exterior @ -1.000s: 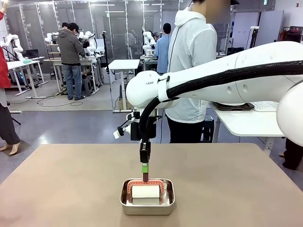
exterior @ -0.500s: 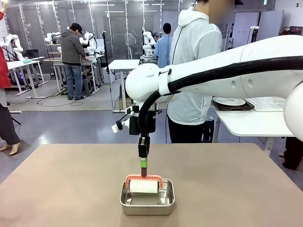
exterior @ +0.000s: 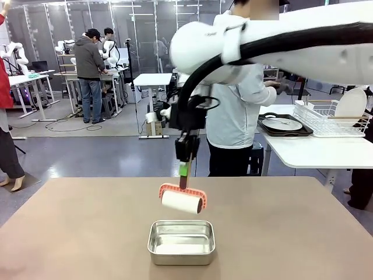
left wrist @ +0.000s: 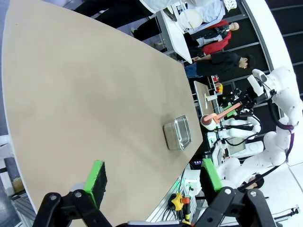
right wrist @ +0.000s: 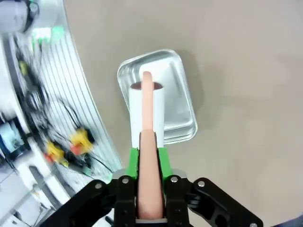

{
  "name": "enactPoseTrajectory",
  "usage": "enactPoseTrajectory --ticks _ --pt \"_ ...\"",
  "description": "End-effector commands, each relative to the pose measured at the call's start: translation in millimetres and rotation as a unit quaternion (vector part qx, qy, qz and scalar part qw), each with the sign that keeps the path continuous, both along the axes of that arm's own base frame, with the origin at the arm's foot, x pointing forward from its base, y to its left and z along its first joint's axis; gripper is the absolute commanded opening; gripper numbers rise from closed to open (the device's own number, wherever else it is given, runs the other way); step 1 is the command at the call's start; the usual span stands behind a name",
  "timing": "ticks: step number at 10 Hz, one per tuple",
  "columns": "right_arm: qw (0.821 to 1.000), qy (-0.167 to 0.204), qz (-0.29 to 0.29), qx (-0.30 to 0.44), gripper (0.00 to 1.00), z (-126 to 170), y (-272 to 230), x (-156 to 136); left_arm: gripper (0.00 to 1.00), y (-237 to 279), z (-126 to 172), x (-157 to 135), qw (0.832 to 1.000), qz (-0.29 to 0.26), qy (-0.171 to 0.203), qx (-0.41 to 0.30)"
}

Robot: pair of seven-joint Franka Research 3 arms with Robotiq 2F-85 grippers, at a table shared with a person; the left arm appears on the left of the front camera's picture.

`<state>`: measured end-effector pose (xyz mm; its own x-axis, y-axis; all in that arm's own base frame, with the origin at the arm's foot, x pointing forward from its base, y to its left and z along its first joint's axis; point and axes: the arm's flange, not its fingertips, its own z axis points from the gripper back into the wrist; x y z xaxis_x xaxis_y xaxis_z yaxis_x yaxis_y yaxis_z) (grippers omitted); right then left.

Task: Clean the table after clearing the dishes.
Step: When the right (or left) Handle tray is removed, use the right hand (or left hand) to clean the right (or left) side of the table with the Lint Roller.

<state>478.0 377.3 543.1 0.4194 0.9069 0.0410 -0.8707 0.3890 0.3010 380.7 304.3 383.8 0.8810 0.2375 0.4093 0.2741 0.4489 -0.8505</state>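
Note:
My right gripper is shut on the pink handle of a lint roller, which hangs tilted in the air just above a steel pan. In the right wrist view the gripper clamps the handle, and the white roll hovers over the pan. The tan table is bare around the pan. A white plate of the dishes lies on a dark tray on the white side table. My left gripper is open high over the table, far from the pan.
A person stands at the far edge, turned toward the white side table. A wire rack there holds another plate. The table's near edge lies just below the pan.
My right gripper has lifted the lint roller up out of the steel pan, and the arm has risen with it. The person has turned toward the side table.

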Motion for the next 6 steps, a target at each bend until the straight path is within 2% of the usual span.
enactPoseTrajectory --ticks 1,2,3,4,5,6 --pt "0.992 -0.005 -0.122 0.041 0.04 -31.8 -60.3 -18.4 1.0 1.2 2.3 -2.8 1.0 -0.001 -0.006 0.004" --pt "0.975 -0.013 -0.214 0.048 0.04 -42.8 -99.8 -21.6 1.0 1.2 2.3 -2.8 1.0 -0.001 -0.006 0.004" --pt "0.958 -0.009 -0.276 0.073 0.04 -49.6 -127.6 -28.2 1.0 1.2 2.3 -2.8 1.0 -0.001 -0.006 0.004" --pt "0.928 -0.009 -0.36 0.093 0.04 -55.6 -150.7 -30.9 1.0 1.2 2.3 -2.8 1.0 -0.001 -0.006 0.004" --pt "0.877 -0.003 -0.469 0.106 0.04 -63.4 -173.2 -27.4 1.0 1.2 2.3 -2.8 1.0 -0.001 -0.006 0.004" --pt "0.839 0.018 -0.526 0.136 0.04 -71.5 -193.4 -20.1 1.0 1.2 2.3 -2.8 1.0 -0.001 -0.006 0.004"
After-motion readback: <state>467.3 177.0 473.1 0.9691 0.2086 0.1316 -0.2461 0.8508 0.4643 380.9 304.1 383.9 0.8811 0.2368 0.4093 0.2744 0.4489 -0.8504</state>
